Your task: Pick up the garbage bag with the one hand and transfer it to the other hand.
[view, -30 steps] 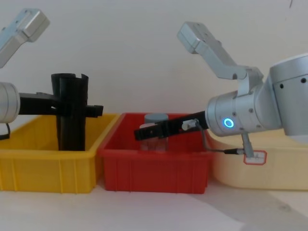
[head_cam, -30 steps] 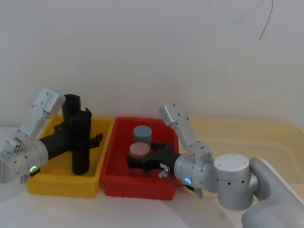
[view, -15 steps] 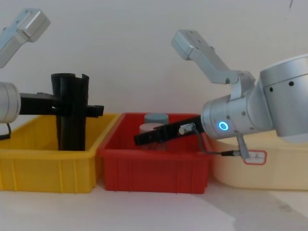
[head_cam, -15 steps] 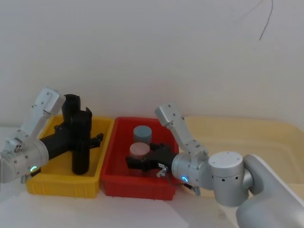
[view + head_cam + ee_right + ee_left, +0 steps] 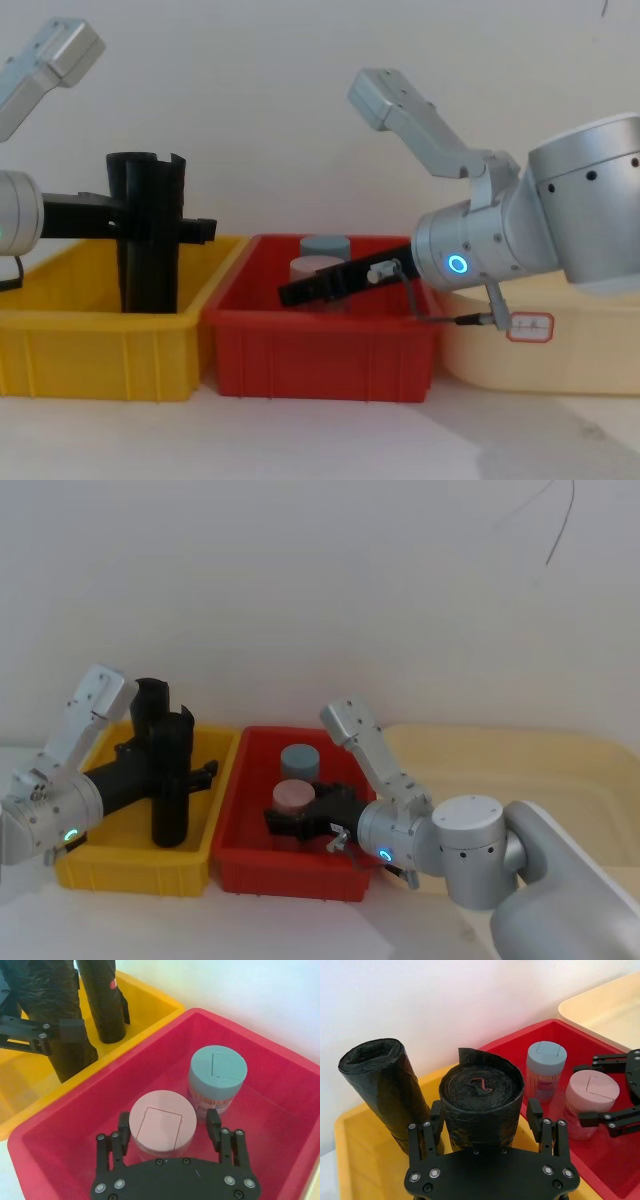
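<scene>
Fingers of your green-ringed left gripper (image 5: 485, 1112) stand parted either side of the thick matte black garbage bag roll (image 5: 172, 790), not clamped on it. The roll is upright in the yellow plastic bin (image 5: 130, 865) near the white surface's (image 5: 300, 930) left edge. Your blue-ringed right gripper (image 5: 167, 1121) is spread wide around a pink-lidded jar (image 5: 162, 1125) in the red plastic bin (image 5: 290, 865).

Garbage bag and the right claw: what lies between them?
Between garbage bag and right claw lie the adjoining walls of the yellow bin and red bin, clearest in the head view.
</scene>
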Robot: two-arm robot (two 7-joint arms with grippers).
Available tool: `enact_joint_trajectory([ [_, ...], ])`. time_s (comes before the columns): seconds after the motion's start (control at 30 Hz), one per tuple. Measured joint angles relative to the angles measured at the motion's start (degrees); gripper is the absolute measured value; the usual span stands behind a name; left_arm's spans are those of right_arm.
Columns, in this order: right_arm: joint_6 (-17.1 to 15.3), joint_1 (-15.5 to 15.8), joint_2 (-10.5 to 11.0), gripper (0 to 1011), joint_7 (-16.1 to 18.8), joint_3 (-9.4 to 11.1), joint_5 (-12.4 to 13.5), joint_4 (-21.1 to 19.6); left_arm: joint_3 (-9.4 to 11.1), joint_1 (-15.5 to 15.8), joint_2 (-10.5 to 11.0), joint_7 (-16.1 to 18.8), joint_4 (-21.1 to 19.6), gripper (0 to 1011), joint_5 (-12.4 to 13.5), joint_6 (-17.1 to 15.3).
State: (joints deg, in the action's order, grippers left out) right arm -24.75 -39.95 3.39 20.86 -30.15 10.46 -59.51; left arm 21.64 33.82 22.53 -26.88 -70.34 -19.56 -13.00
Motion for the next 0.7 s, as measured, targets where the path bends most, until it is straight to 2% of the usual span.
enact_joint_trajectory([
  [0.07,0.0,-0.1,-0.1,908,0.0,0.0,-0.1,0.3,0.0,0.0,0.0,0.0,0.0,1001,0.0,0.0],
  [0.27,0.1,-0.3,-0.2,738,0.1,-0.1,-0.3,0.6,0.0,0.0,0.0,0.0,0.0,1001,0.0,0.0],
  [0.37,0.1,-0.4,-0.2,655,0.1,-0.1,-0.3,0.7,0.0,0.0,0.0,0.0,0.0,968,0.0,0.0],
  [0.57,0.1,-0.5,-0.3,650,0.1,-0.1,-0.4,0.9,0.0,0.0,0.0,0.0,0.0,824,0.0,0.0],
  [0.7,0.1,-0.5,-0.3,650,0.1,-0.1,-0.4,1.0,0.0,0.0,0.0,0.0,0.0,686,0.0,0.0],
])
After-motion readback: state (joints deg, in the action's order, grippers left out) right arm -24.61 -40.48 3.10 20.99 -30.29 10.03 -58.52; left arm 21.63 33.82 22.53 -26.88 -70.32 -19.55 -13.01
